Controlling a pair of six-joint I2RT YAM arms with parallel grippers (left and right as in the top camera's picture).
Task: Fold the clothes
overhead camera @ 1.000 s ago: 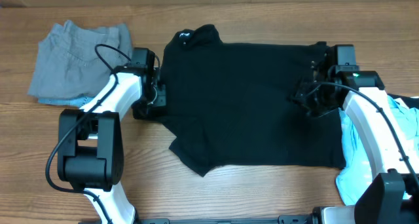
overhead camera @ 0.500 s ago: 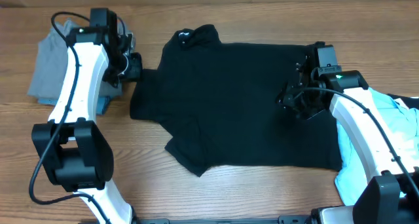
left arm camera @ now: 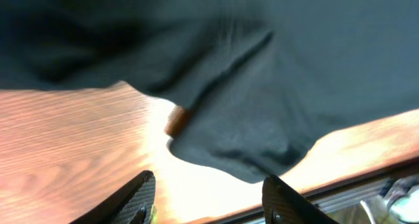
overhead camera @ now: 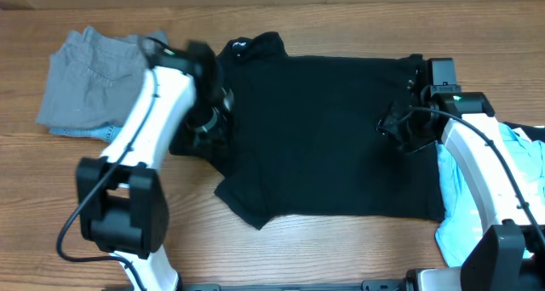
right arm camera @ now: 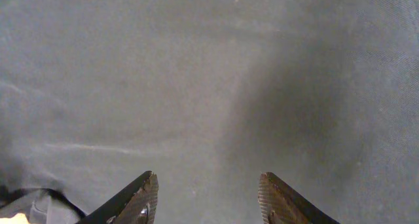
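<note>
The clothes here are chiefly a large black shirt (overhead camera: pixel 324 138), spread flat across the middle of the wooden table (overhead camera: pixel 255 248). My left gripper (overhead camera: pixel 209 119) hovers over its left sleeve edge. In the left wrist view that gripper (left arm camera: pixel 209 199) is open and holds nothing, with a folded black hem (left arm camera: pixel 262 99) ahead of it over bare wood (left arm camera: pixel 65 139). My right gripper (overhead camera: pixel 402 129) sits above the shirt's right side. It is also open (right arm camera: pixel 208 196), with only smooth black fabric (right arm camera: pixel 196 73) beneath it.
A grey garment (overhead camera: pixel 98 78) lies crumpled at the back left with a denim edge under it. A light-blue tee (overhead camera: pixel 477 197) lies at the right edge, partly under my right arm. Bare wood runs along the front of the table.
My left arm swung out toward the grey garment, then back right over the shirt's left edge. The right gripper shifted slightly. Both pairs of jaws have spread wider.
</note>
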